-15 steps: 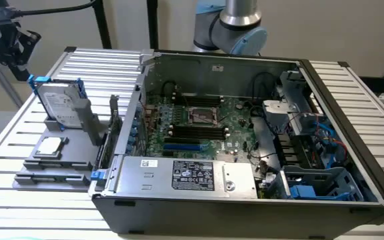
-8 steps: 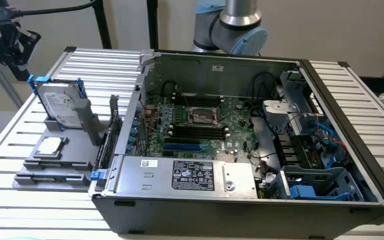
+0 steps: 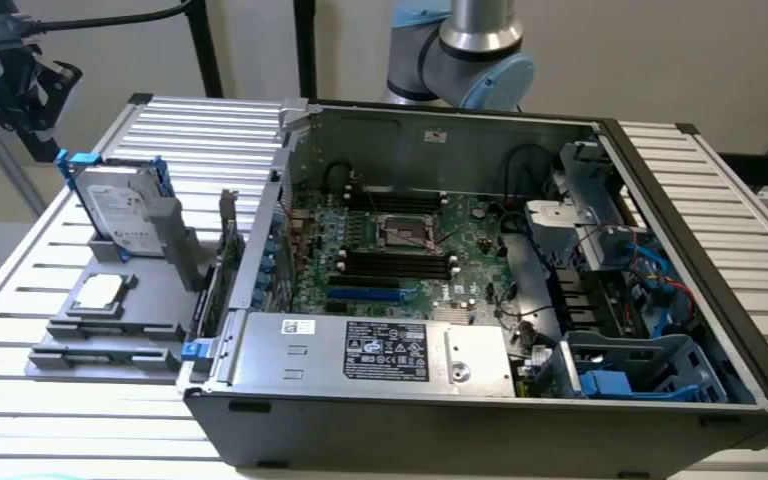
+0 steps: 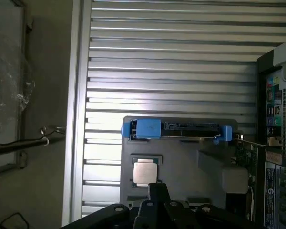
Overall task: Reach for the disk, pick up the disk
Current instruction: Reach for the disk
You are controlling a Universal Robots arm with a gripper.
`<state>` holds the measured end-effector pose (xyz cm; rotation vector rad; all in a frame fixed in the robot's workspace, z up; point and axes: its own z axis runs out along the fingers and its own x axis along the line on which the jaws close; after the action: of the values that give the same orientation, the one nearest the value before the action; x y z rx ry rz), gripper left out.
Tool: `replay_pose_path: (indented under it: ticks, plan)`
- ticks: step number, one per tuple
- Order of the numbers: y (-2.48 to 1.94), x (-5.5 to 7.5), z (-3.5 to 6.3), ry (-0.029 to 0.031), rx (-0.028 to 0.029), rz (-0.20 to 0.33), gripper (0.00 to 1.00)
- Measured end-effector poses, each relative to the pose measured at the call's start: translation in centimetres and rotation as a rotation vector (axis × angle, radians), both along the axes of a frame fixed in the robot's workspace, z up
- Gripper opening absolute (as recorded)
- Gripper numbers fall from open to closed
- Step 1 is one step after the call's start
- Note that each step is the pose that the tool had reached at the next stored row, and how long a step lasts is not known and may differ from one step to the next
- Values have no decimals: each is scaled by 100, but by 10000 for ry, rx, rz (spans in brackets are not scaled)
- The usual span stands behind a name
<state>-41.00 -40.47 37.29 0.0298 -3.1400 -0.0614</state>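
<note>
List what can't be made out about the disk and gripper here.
- Label on the disk: print too small to read, exterior view.
- Faces of the disk: wrist view sees it edge-on.
- Base of the disk: hidden in the grey tray slot, exterior view.
- The gripper: partly cut off by the exterior view's left edge.

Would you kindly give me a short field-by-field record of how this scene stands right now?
gripper: shut, holding nothing, in the air above the table's corner at the exterior view's left
disk: standing upright in the grey tray, blue carrier around it, apart from the gripper
chip: lying flat on the same tray, nearer the camera than the disk
computer case: open, motherboard exposed, on the exterior view's right of the tray
progress: disk not yet grasped
</note>
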Motion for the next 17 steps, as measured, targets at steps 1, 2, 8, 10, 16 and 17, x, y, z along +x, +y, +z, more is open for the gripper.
replay_pose_path:
  ticks: [1,2,8,10,16,17]
  plan:
    - [31,1,1,1,-1,0,11]
    - [64,1,0,0,-2,-1,11]
    - [268,1,0,0,-16,-2,11]
    - [337,1,0,-1,-32,0,11]
    - [500,-26,-1,-1,-135,-1,11]
    - [517,-30,-2,-3,-143,-1,11]
